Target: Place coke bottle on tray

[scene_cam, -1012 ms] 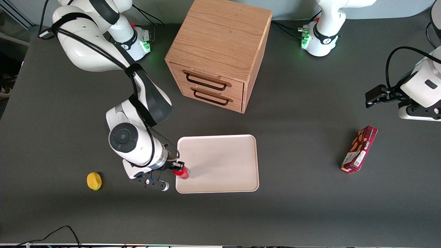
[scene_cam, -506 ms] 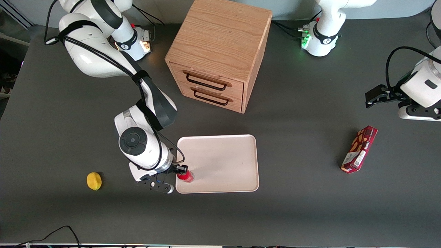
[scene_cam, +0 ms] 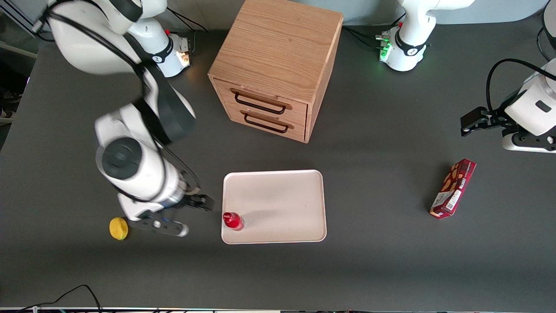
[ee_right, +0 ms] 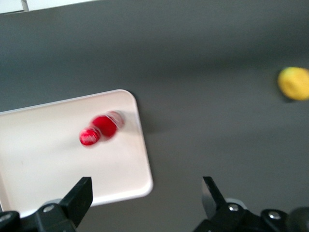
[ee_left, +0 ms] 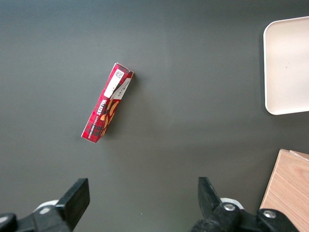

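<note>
The coke bottle (scene_cam: 233, 221), small and red with a red cap, stands upright on the cream-white tray (scene_cam: 278, 195), in the tray's corner nearest the front camera on the working arm's side. It also shows in the right wrist view (ee_right: 100, 128), on the tray (ee_right: 48, 164) near its rounded corner. My right gripper (scene_cam: 200, 202) is open and empty, raised above the table beside the tray, apart from the bottle. In the wrist view the gripper (ee_right: 147, 198) has its jaws spread wide over the tray corner and the dark table.
A yellow lemon (scene_cam: 118, 228) lies on the table toward the working arm's end, also in the wrist view (ee_right: 294, 83). A wooden drawer cabinet (scene_cam: 276, 69) stands farther from the front camera than the tray. A dark-red snack box (scene_cam: 452, 188) lies toward the parked arm's end.
The gripper has let go of the coke bottle, opened, and drawn away from the tray toward the lemon while rising. The bottle stays standing in the tray's corner.
</note>
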`<act>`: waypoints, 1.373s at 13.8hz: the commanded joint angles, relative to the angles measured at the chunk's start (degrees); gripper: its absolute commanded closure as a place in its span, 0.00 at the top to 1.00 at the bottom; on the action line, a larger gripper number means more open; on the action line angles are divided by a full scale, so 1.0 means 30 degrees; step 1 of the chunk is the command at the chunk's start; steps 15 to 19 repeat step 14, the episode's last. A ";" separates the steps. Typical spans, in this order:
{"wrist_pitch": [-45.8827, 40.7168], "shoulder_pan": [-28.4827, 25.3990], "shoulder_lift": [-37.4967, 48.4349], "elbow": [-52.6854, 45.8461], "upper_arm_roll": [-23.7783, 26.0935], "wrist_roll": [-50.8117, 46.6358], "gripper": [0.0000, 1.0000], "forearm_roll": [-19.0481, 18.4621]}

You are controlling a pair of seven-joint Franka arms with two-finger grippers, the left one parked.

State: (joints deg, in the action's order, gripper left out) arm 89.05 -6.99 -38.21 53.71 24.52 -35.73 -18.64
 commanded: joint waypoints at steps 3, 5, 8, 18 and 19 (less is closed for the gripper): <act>-0.3901 0.1569 0.7651 0.4262 -0.2713 0.4750 1.00 0.3711; -0.3379 0.1482 1.1399 0.8327 -0.5292 0.6772 1.00 0.5561; -0.1800 0.1599 1.5391 1.3373 -0.6531 0.8450 1.00 0.5861; -0.1851 0.1598 1.5871 1.3008 -0.6739 0.8160 1.00 0.6414; -0.1851 0.1598 1.5871 1.3008 -0.6739 0.8160 1.00 0.6414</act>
